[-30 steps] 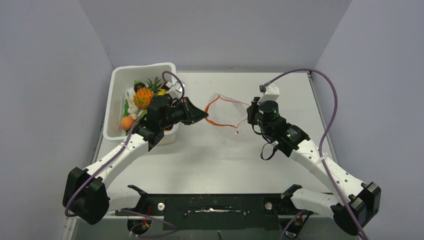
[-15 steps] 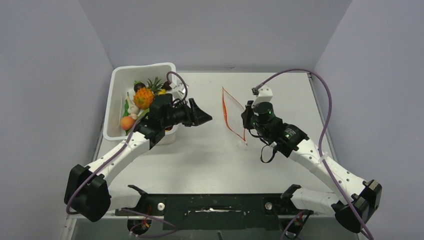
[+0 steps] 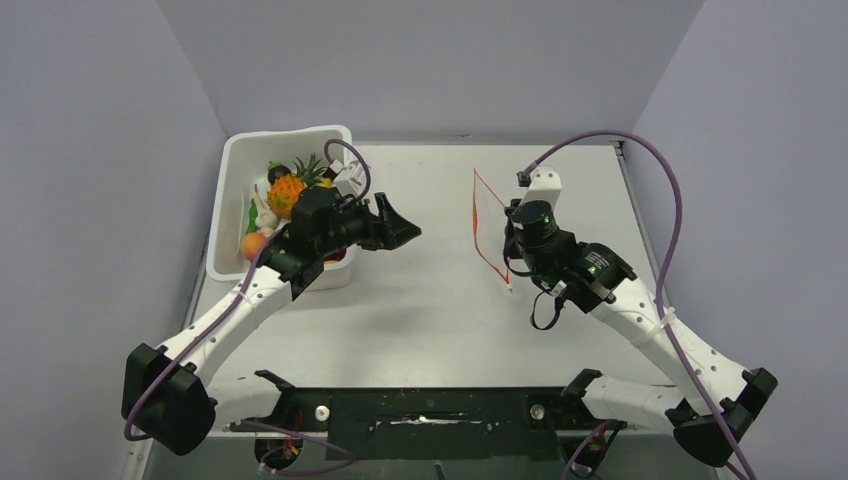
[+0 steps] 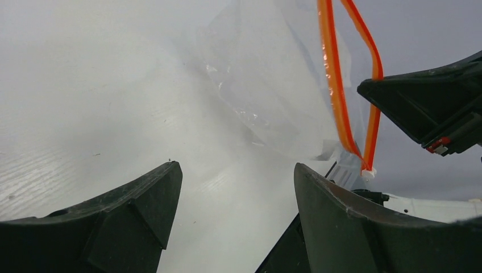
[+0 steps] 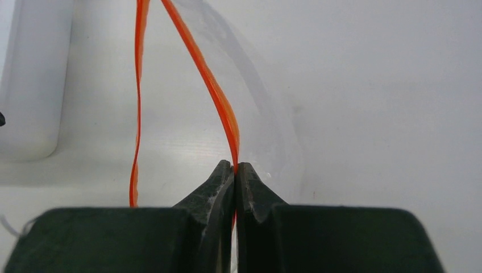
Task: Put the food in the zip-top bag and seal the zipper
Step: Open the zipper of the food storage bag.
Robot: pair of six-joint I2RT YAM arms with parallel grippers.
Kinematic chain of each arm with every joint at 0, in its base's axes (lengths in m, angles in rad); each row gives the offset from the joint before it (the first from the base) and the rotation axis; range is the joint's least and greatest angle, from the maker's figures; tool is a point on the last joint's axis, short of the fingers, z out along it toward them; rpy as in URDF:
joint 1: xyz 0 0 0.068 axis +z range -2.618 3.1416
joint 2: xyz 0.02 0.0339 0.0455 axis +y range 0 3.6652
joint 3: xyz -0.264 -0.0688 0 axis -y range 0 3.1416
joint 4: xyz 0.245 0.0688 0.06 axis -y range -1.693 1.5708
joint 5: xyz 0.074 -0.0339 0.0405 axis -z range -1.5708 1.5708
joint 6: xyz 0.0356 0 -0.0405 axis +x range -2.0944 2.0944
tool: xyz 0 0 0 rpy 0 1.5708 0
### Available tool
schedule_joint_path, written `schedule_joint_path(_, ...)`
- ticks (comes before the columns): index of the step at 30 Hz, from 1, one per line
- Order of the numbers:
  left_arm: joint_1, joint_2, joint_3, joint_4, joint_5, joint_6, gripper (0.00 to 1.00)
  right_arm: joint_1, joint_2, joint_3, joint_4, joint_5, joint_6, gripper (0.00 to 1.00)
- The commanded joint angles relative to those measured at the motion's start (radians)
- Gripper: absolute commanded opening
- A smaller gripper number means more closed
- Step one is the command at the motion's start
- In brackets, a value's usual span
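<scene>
The clear zip-top bag (image 3: pixel 487 222) is right of centre, its red-orange zipper (image 3: pixel 481 215) running as a narrow line. My right gripper (image 3: pixel 509 243) is shut on one zipper strip (image 5: pixel 219 99); the other strip (image 5: pixel 136 114) hangs loose to the left, so the mouth stands slightly apart. My left gripper (image 3: pixel 404 224) is open and holds nothing, a short way left of the bag (image 4: pixel 267 85), near the tub. The food sits in the white tub (image 3: pixel 232 160): a pineapple (image 3: pixel 286 191), an orange round fruit (image 3: pixel 252 245) and other pieces partly hidden by my left arm.
The tub stands at the table's back left, and its edge shows in the right wrist view (image 5: pixel 28 85). Purple cables loop over both arms. Grey walls close in the table on three sides. The right gripper's black body (image 4: pixel 432 108) shows in the left wrist view.
My left gripper has let go of the bag's mouth and opened. The right gripper has carried the bag to the right, and the mouth has narrowed from a wide loop.
</scene>
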State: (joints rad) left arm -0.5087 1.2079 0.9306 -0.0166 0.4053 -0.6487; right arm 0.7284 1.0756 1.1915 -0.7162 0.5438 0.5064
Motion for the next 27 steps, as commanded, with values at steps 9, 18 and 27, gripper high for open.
schedule_joint_path(9,-0.060,0.020,0.019,0.018,-0.019,-0.036,0.58,0.051,0.211,-0.116,0.421,-0.241,0.077,0.00)
schedule_joint_path(18,-0.085,0.107,-0.048,0.255,0.047,-0.101,0.36,0.073,0.219,-0.112,0.442,-0.219,0.078,0.00)
schedule_joint_path(27,-0.086,0.235,-0.011,0.171,-0.039,-0.047,0.34,0.106,0.164,-0.131,0.442,-0.192,0.081,0.00)
